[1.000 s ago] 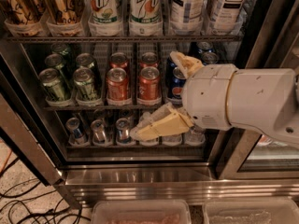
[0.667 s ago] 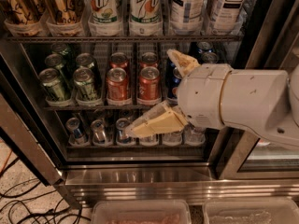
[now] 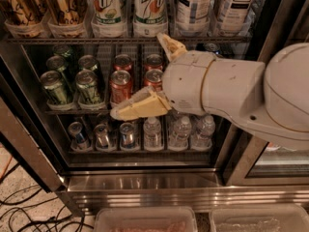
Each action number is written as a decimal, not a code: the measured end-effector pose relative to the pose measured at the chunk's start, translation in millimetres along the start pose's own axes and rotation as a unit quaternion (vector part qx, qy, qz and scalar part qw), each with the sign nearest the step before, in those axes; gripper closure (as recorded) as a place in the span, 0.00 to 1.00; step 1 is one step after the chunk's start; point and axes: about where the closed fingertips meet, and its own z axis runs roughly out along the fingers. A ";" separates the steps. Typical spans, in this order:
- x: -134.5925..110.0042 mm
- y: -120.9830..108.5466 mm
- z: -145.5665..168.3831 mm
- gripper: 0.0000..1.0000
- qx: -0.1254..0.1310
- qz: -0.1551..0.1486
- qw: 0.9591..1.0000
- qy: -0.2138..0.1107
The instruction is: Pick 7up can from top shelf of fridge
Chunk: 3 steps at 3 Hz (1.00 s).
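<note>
Two 7up cans (image 3: 107,8) (image 3: 149,6) stand side by side in clear cup trays on the top shelf (image 3: 72,40) of the fridge (image 3: 145,182); their tops are cut off by the frame. My gripper (image 3: 139,75) is open and empty, its beige fingers spread wide. The upper fingertip (image 3: 166,38) reaches the top shelf's front bar, just below and right of the right 7up can. The lower fingertip (image 3: 118,113) hangs in front of the red cans on the middle rack. The white arm (image 3: 231,91) comes in from the right.
Gold cans (image 3: 63,4) stand left of the 7up cans, tall tea cans (image 3: 193,4) to the right. The middle rack holds green cans (image 3: 72,81) and red cans (image 3: 120,83); the lower one small cans (image 3: 101,134) and water bottles (image 3: 181,132). Cables (image 3: 24,211) lie on the floor at left.
My gripper has moved left and a little up in front of the middle rack. Its upper finger now reaches the top shelf's bar. The fingers stay spread.
</note>
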 end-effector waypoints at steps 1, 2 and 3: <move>-7.2 -3.3 15.8 0.00 -0.001 0.028 0.999 -0.044; -7.3 -3.3 15.8 0.00 -0.001 0.028 0.999 -0.044; -11.7 -3.6 23.1 0.00 0.001 0.026 0.998 -0.051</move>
